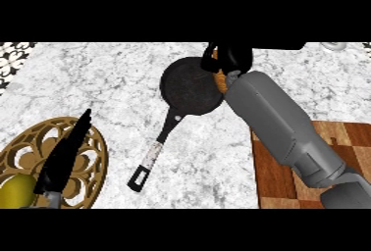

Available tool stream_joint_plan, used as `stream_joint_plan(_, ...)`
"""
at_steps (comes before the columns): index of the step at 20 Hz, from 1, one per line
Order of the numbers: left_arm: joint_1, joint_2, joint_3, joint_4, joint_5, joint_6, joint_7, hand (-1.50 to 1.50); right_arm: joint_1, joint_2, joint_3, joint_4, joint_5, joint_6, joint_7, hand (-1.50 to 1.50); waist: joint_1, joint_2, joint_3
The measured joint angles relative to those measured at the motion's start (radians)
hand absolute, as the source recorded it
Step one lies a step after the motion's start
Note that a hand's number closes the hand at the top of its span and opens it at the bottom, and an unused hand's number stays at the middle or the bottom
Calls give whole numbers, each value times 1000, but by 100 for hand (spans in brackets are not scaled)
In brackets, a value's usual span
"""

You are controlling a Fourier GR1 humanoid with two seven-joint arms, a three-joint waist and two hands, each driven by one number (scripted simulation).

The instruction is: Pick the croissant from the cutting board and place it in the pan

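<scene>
One hand counts: right hand (230, 55), fingers curled round the croissant (221, 82), hangs over the pan's (187, 88) right rim. Pan centre lies just left of it. Left hand (65, 147) rests flat-fingered, well apart.

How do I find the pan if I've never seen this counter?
Look at the grey marble counter. Near its far middle lies the pan, left of the wooden cutting board. It is the only round black thing, with a long handle pointing toward you.
</scene>
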Motion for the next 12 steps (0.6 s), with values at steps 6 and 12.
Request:
stream_joint_plan(6,-26,3,0,14,1,-22,-7,0,-80,78,-32,247,-2,37,-101,150,22,12,0)
stream_joint_plan(12,-51,-12,-18,4,-9,-24,3,0,-51,133,-176,334,-156,40,-151,-150,49,25,2)
